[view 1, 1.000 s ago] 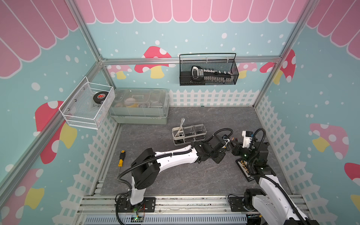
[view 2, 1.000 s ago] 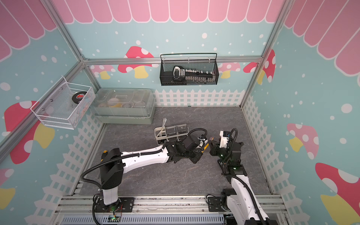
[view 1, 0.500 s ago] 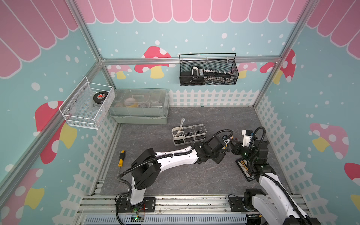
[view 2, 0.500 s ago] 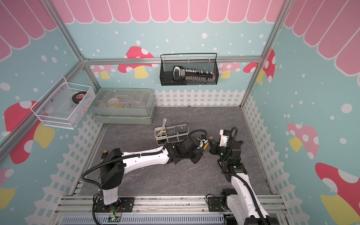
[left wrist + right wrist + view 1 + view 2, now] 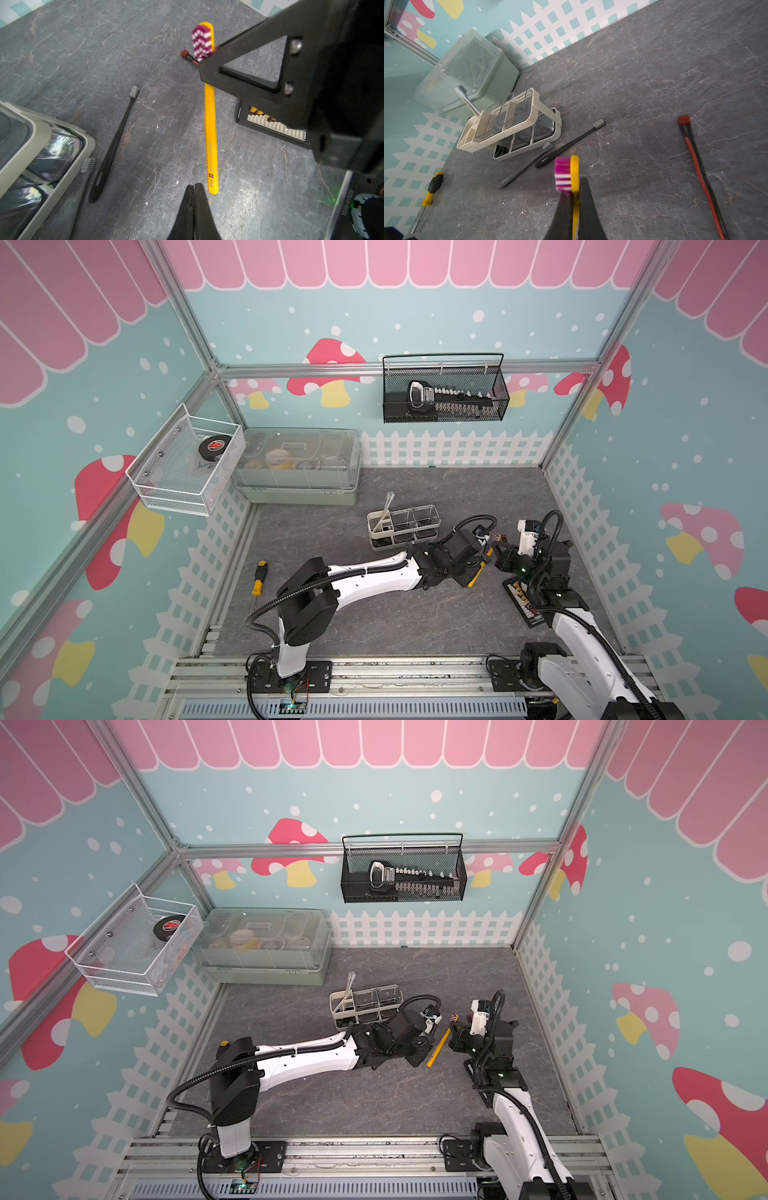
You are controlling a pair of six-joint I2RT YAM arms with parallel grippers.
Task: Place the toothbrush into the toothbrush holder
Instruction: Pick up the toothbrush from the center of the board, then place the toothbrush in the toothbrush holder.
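Observation:
My right gripper (image 5: 574, 186) is shut on the neck of a yellow toothbrush (image 5: 574, 166) with purple and white bristles, just below its head. The yellow toothbrush (image 5: 438, 1048) slants down from there, and its handle end lies beside my left gripper (image 5: 194, 185). That gripper is shut with nothing in it. The off-white toothbrush holder (image 5: 374, 531) stands just behind the left wrist. A pale toothbrush (image 5: 384, 510) leans in its slotted end and its two clear cups are empty. In the right wrist view the toothbrush holder (image 5: 536, 99) is some way ahead of the held brush.
A black toothbrush (image 5: 569, 143) and a grey toothbrush (image 5: 525, 166) lie on the table beside the holder. A red and black cable (image 5: 695, 158) and a black tray of bits (image 5: 521, 601) lie near the right arm. A screwdriver (image 5: 259, 577) lies front left, and a grey-green box (image 5: 297, 466) stands at the back.
Both arms sit almost where they were. The jaws of each gripper have closed a last small amount.

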